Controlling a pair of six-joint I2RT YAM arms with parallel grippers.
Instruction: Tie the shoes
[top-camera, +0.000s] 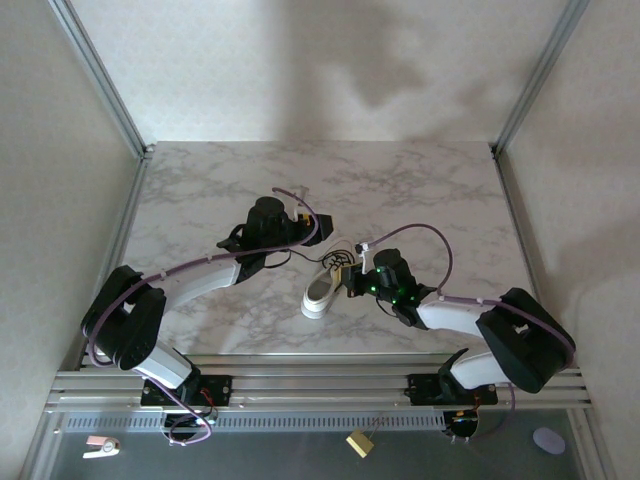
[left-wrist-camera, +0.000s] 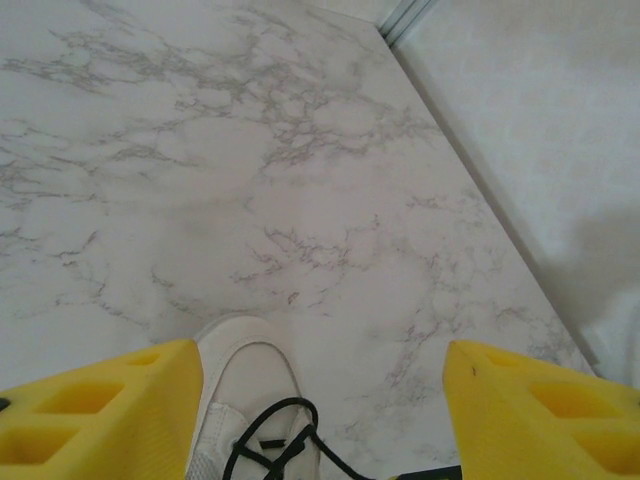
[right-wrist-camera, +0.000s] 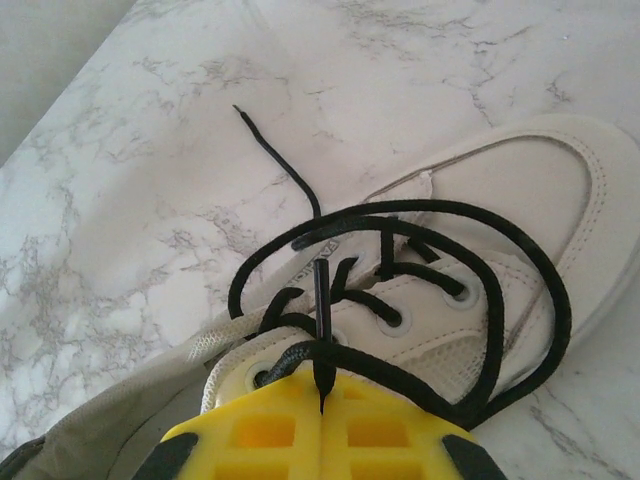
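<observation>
The shoe (top-camera: 322, 293) is a small white low-top sneaker lying on the marble table between my two arms. Its black laces (right-wrist-camera: 480, 270) loop loosely over the eyelets. One free lace end (right-wrist-camera: 268, 148) trails onto the table. My right gripper (right-wrist-camera: 322, 398) hovers over the shoe's collar, shut on the stiff tip of the other lace. In the top view that right gripper (top-camera: 353, 280) sits at the shoe's right end. My left gripper (left-wrist-camera: 322, 352) is open, its yellow fingers (left-wrist-camera: 110, 410) wide apart with the shoe's toe (left-wrist-camera: 245, 375) beside the left one. Nothing is gripped between them.
The marble tabletop (top-camera: 420, 190) stretches free behind and to both sides of the shoe. A pale wall (left-wrist-camera: 540, 120) borders the table's edge in the left wrist view. Metal frame posts (top-camera: 530, 80) stand at the back corners.
</observation>
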